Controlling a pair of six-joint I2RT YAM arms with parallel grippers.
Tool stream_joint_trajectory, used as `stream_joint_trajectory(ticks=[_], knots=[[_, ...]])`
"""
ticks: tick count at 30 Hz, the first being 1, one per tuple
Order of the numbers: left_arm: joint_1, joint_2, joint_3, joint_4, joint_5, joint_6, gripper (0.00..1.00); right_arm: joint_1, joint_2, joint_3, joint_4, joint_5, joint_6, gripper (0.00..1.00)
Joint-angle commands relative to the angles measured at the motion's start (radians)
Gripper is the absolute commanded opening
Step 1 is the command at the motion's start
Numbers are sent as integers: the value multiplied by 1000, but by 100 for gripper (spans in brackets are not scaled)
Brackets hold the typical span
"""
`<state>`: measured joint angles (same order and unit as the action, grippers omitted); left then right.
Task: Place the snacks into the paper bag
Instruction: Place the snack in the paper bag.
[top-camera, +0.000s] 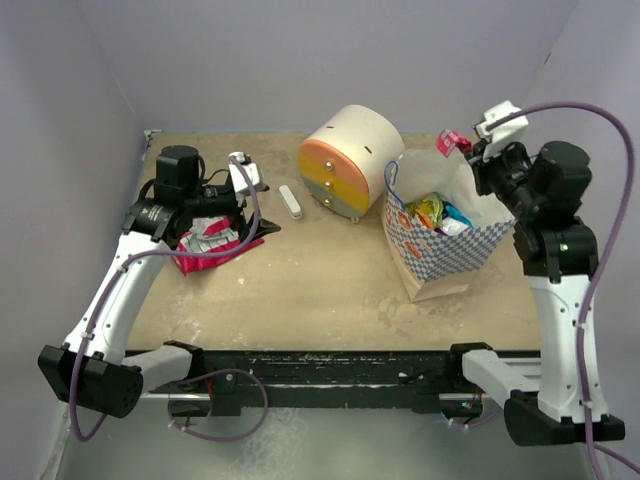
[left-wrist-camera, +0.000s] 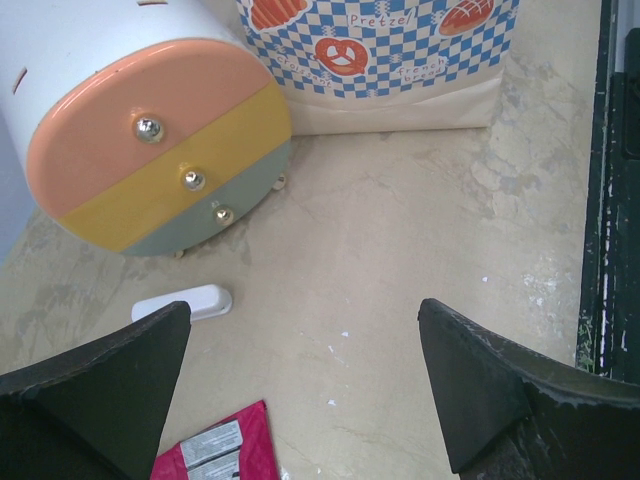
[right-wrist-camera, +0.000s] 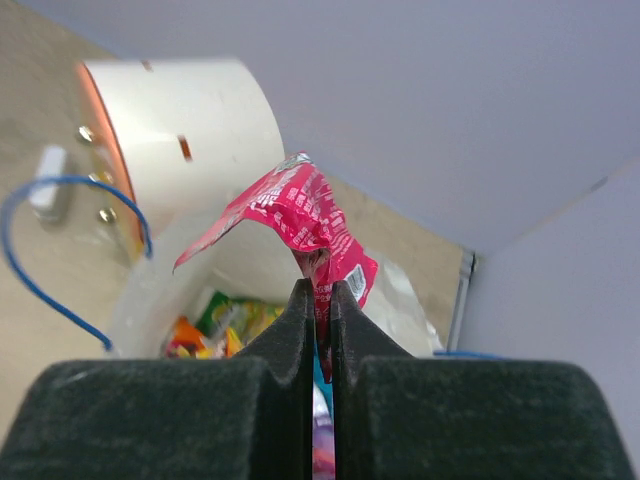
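R claw pinched tight on a pink packet; the foil sticks up past the fingertips, crumpled and folded over. In the top view the same pink packet sits at the R claw, raised over the far rim of the paper bag. The bag stands upright on the right part of the desk, mouth open, checkered band facing the near edge. Several snacks are already inside: green, yellow, orange and blue wrappers visible. R wrist view looks down into the bag mouth and shows the same snacks, plus a blue cord handle arching at the left. L claw is spread wide w/ nothing between the pads, high over the desk at the far left. In the top view the L claw is well above a small pile of pink and silver packets lying on the desk; it does not touch them. L wrist view catches a corner of one pink packet from the pile at the bottom edge, near the left finger. The round drawer unit stands at centre far, just left of the bag, peach, yellow and grey-green drawer fronts w/ metal knobs. A white stick lies on the desk left of the drawer unit, apart from it.
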<state>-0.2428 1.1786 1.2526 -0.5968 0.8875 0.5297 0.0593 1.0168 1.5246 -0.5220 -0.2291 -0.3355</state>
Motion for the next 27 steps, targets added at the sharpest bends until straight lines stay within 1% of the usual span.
stream_joint_trajectory(ticks=[1, 4, 7, 15, 17, 20, 24, 26, 27], knots=[[5, -19, 3, 27, -12, -14, 99, -4, 38, -83, -2, 104, -98, 0], [5, -18, 2, 25, -14, -10, 99, -4, 74, -129, -18, 137, -136, 0], [5, -19, -6, 25, -26, 1, 100, -4, 118, -165, -36, 151, -153, 4], [6, -28, -21, 20, -66, 18, 99, -3, 208, -213, -52, 164, -156, 10], [6, -32, -19, 19, -93, 21, 99, -1, 214, -216, -49, 154, -152, 15], [8, -36, -19, 24, -164, 25, 99, -1, 212, -211, -49, 121, -147, 28], [15, -41, -25, 40, -293, 28, 99, -1, 202, -193, -53, 86, -143, 49], [21, -42, -25, 42, -381, 29, 99, -1, 192, -189, -48, 71, -142, 56], [25, -43, -24, 42, -416, 31, 99, -1, 187, -189, -43, 62, -143, 58]])
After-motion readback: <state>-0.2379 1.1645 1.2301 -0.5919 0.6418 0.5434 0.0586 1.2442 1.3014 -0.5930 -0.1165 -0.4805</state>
